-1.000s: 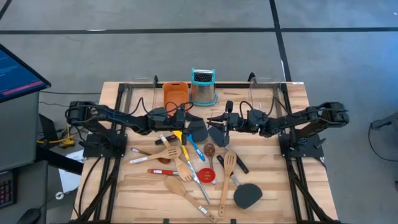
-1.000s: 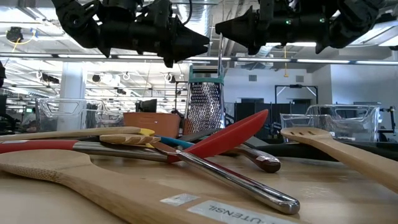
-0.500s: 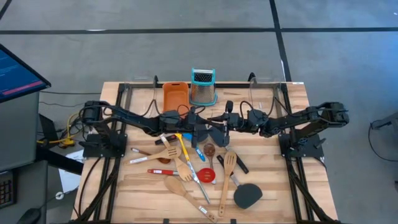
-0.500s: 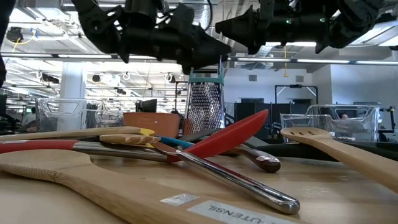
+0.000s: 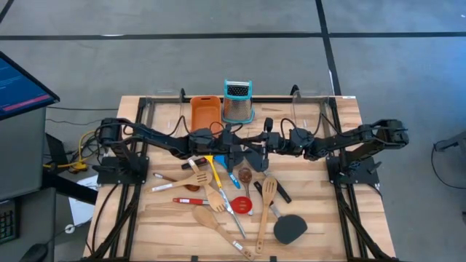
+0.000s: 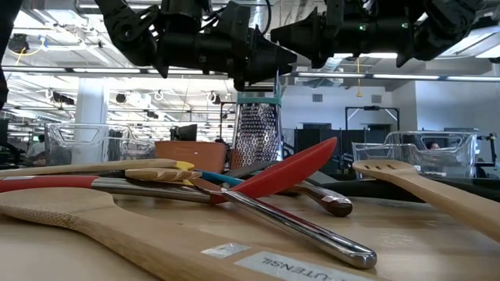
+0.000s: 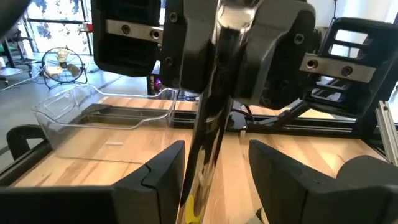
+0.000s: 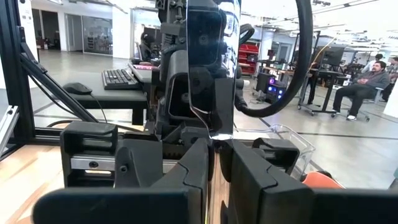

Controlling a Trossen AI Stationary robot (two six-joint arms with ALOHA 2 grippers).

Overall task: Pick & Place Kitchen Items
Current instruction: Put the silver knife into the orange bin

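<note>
Wooden table [image 5: 313,218] | steel-handled tool [image 7: 208,124] aloft just in front of box grater [image 5: 238,102] | right gripper [image 8: 214,158] clenched on it | left gripper [image 7: 214,162] facing, released, fingers straddling handle lengthwise without touching | likely handover.

The left hand [image 5: 234,138] has moved right, closing in on the right hand [image 5: 251,140].
</note>
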